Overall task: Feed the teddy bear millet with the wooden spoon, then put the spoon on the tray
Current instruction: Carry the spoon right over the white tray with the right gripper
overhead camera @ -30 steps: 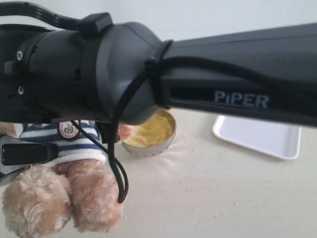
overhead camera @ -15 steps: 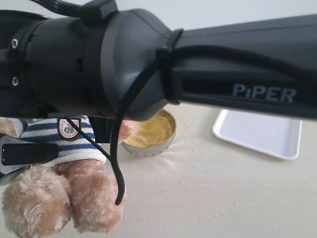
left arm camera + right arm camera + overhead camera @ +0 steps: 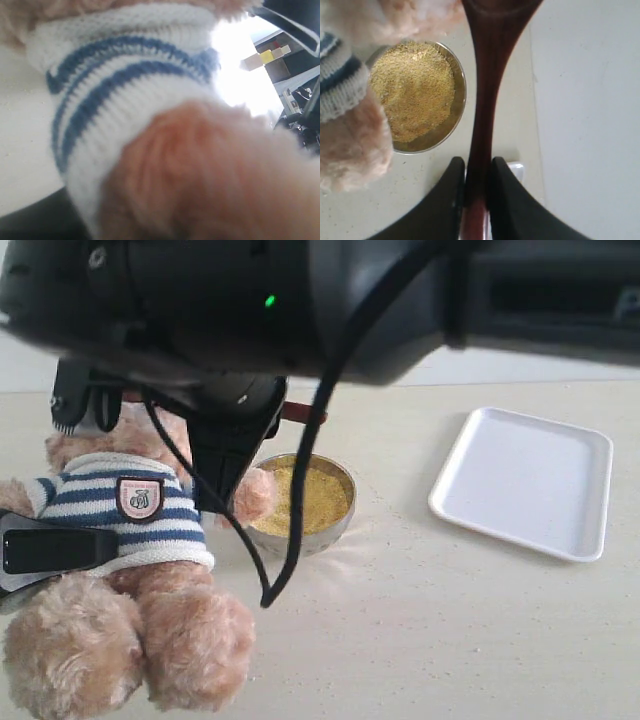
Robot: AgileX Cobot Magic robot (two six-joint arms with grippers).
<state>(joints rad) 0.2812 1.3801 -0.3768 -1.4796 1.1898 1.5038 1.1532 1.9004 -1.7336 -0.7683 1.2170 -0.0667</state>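
Note:
The teddy bear [image 3: 120, 540] sits at the left in its striped shirt, and its fur and shirt [image 3: 125, 100] fill the left wrist view. A black finger [image 3: 55, 550] of my left gripper presses against its flank. The metal bowl of millet [image 3: 300, 502] stands beside the bear's paw. My right gripper [image 3: 477, 169] is shut on the handle of the wooden spoon [image 3: 487, 75], above the bowl [image 3: 415, 95]. The spoon's bowl end points at the bear's fur and runs out of that view. The handle's tail [image 3: 300, 412] sticks out behind the gripper [image 3: 232, 435]. The white tray [image 3: 525, 480] lies at the right.
My right arm [image 3: 330, 300] fills the top of the exterior view, with a black cable [image 3: 300, 530] hanging in front of the bowl. Stray grains lie on the pale tabletop [image 3: 430, 630]. A tray corner [image 3: 517, 170] shows behind the right fingers.
The right arm has turned in the exterior view, uncovering part of the bear's head, more of the bowl and the whole tray. The bear, bowl and left finger have not moved.

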